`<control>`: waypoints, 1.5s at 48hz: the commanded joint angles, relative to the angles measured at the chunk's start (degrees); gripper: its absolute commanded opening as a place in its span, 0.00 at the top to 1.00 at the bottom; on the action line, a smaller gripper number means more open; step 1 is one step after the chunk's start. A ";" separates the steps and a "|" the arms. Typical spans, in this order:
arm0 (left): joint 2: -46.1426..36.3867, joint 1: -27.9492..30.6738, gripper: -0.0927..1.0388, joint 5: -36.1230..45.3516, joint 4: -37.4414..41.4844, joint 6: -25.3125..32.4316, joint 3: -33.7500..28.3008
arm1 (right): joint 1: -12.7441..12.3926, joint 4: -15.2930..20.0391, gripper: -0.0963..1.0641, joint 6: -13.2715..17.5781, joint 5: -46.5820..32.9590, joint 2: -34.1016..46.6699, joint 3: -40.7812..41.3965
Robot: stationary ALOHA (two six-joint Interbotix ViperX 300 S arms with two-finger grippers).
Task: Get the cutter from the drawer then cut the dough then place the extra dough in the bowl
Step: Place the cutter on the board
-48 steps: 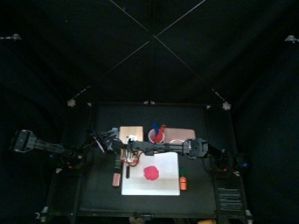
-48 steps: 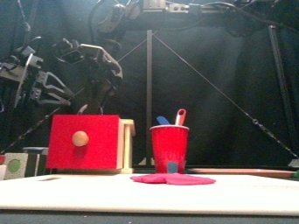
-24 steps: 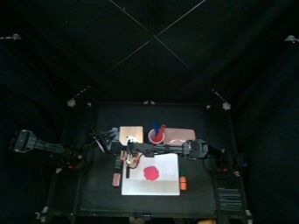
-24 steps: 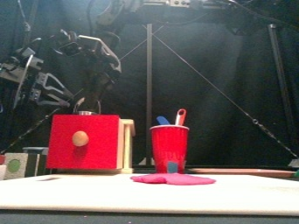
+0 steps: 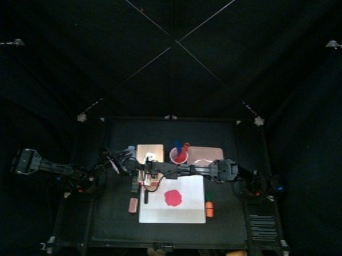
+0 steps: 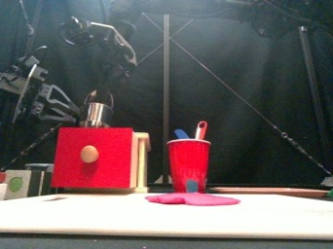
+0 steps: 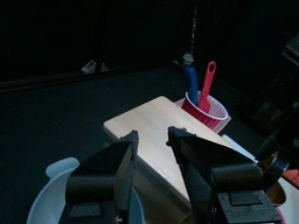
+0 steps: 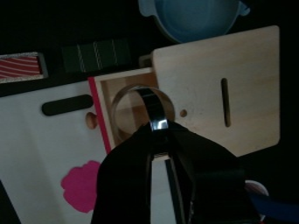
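Your left tool [image 7: 152, 147] hung open and empty by the blue-grey bowl [image 7: 47, 185], at 9 o'clock of the wooden box [image 6: 92, 156], probably to stay out of the way. Your right tool [image 8: 160, 131], reaching past the middle, was clamped on the wire handle of the cutter [image 6: 95, 110], held just above the box and its open drawer [image 8: 110, 129] so it could clear them. The dough [image 6: 193, 199] lay uncut on the white board [image 6: 169, 219], at 5 o'clock of the box.

The bowl [image 8: 198, 14] is running off the right wrist view's edge; the jaws of the right gripper [image 8: 153, 124] are covering part of the dough [image 8: 79, 185] and the cutter [image 8: 142, 100]
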 commanded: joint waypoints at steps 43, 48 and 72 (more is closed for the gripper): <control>0.09 0.26 0.26 1.05 0.00 0.09 -1.05 | 2.81 6.59 0.48 9.58 -4.92 -29.44 37.88; 0.09 0.62 0.26 1.05 0.18 0.18 -1.41 | 3.69 6.33 0.48 12.57 -8.53 -33.31 45.88; 0.09 4.39 0.26 3.34 1.14 0.53 -3.78 | 7.21 13.45 0.48 19.60 -27.16 -43.42 73.83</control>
